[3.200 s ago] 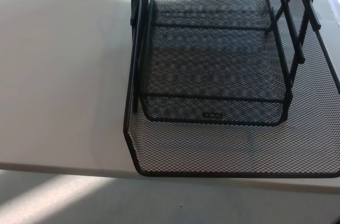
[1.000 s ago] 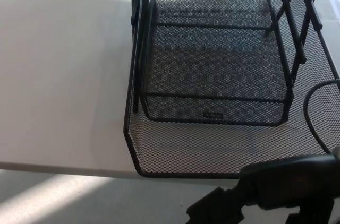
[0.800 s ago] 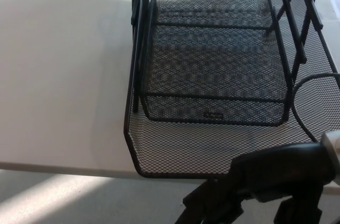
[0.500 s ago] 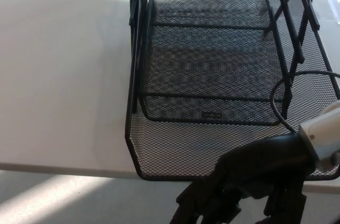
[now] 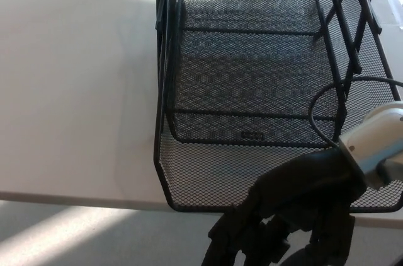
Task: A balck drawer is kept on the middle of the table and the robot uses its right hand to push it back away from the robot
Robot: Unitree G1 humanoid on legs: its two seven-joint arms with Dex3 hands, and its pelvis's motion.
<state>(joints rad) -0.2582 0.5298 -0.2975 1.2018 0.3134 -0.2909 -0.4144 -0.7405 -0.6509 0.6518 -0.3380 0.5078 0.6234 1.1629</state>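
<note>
One black mesh drawer, one right hand at its front edge, one white table

There is one view only, from the robot's head, looking steeply down and close at the desk near edge, the drawer filling the right, floor below.

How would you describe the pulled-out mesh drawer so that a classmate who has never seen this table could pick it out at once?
Start at the white table; on its right side stands a black wire-mesh organiser. The drawer is its upper, wider-looking tray, sticking out over the table's near edge, with the robot's right hand at its front rim. Unlike the smaller-looking lower tray beneath it, it reaches past the table edge.
</note>
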